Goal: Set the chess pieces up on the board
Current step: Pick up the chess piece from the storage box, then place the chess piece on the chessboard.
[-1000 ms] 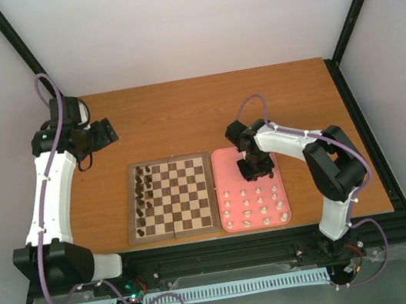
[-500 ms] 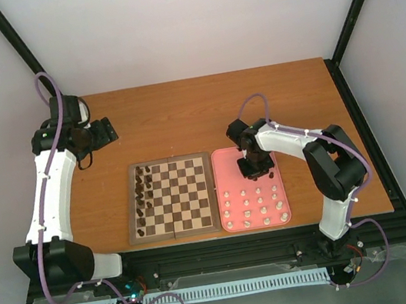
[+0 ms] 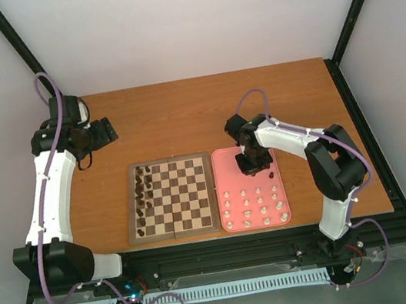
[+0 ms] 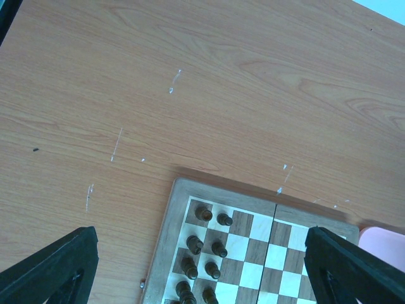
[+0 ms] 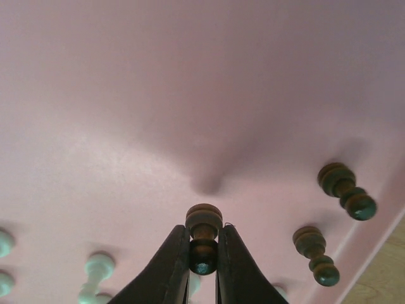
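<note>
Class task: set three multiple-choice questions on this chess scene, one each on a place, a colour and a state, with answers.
1. Where on the square wooden chessboard do the dark brown chess pieces stand? A. left side B. centre C. right side
2. What colour is the piece in the right gripper? A. cream-white B. dark brown C. pink
3. How is the left gripper? A. shut on a piece B. open, empty C. shut, empty
Answers: 1A, they stand in its two left columns; 2B, a brown piece is pinched between its fingers; 3B, its fingers stand wide apart over bare table.
</note>
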Available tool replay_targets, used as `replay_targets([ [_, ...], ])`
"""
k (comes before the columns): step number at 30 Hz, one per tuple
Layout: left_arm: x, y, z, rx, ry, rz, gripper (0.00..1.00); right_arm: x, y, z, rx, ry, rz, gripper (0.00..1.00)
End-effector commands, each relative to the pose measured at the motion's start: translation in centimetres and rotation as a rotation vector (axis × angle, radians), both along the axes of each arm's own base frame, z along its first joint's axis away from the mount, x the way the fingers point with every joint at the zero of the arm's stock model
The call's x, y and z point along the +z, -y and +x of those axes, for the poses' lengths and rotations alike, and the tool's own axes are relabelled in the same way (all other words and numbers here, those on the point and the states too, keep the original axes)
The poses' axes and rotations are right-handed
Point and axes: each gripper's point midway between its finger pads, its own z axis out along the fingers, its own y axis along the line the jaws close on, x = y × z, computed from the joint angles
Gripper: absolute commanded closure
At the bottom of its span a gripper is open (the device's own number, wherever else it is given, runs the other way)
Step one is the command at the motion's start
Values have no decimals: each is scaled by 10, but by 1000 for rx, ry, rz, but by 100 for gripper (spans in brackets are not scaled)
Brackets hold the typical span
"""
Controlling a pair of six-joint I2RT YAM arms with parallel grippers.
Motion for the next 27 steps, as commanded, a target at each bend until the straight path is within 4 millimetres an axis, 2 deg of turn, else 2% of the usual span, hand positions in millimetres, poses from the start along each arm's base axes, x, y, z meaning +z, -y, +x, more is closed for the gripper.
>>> replay_targets([
  [1, 18, 1, -2, -3, 55, 3, 0, 44, -12, 21, 9, 114, 24, 97],
  [4, 19, 1, -2, -4, 60, 4, 0, 67, -39, 26, 59, 148, 50, 97],
  [7, 20, 1, -2, -4, 64, 4, 0, 79, -84, 19, 146, 154, 83, 97],
  [13, 23, 2, -2, -6, 70, -2, 0, 88, -196, -20, 370, 128, 154, 97],
  [17, 25, 3, -3, -7, 76, -9, 0, 81, -249, -50, 489, 83, 198, 97],
  [21, 27, 4, -4, -11, 82, -15, 0, 81, -289, -70, 573, 65, 256, 97],
  [27, 28, 5, -7, -13, 89, -18, 0, 67, -314, -81, 633, 16, 297, 97],
])
